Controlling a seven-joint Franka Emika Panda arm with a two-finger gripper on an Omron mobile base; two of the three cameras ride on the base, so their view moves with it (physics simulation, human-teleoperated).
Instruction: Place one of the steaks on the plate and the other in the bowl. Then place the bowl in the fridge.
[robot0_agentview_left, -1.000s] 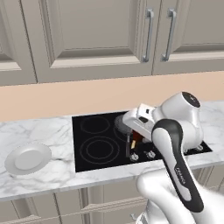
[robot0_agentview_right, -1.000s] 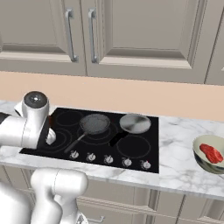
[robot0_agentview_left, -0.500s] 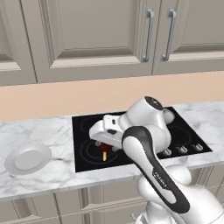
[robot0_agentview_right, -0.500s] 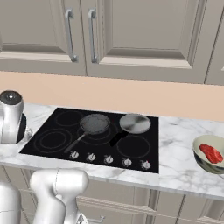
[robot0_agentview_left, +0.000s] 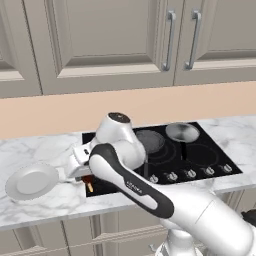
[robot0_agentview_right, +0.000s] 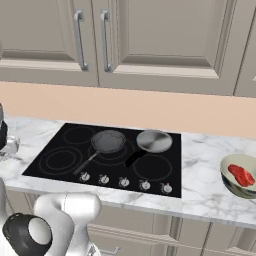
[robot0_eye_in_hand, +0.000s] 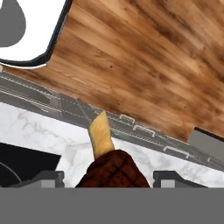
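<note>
Round plain white plate (robot0_agentview_left: 31, 181) on white marble counter with grey veining (robot0_agentview_left: 40, 200). Glossy black glass cooktop (robot0_agentview_right: 107, 160), faint grey ring marks, silver knobs. Dark frying pan (robot0_agentview_right: 106, 142); grey metal round vessel (robot0_agentview_right: 154, 141). Cream-beige bowl (robot0_agentview_right: 231, 182) holds bright-red steak (robot0_agentview_right: 242, 175). Greige cabinet doors (robot0_agentview_right: 160, 40), peach backsplash (robot0_agentview_right: 150, 110). Brown striped wood floor (robot0_eye_in_hand: 144, 65).

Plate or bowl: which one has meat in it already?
The bowl at the counter's right end: a red steak lies inside. The white plate, at the left, is bare.
</note>
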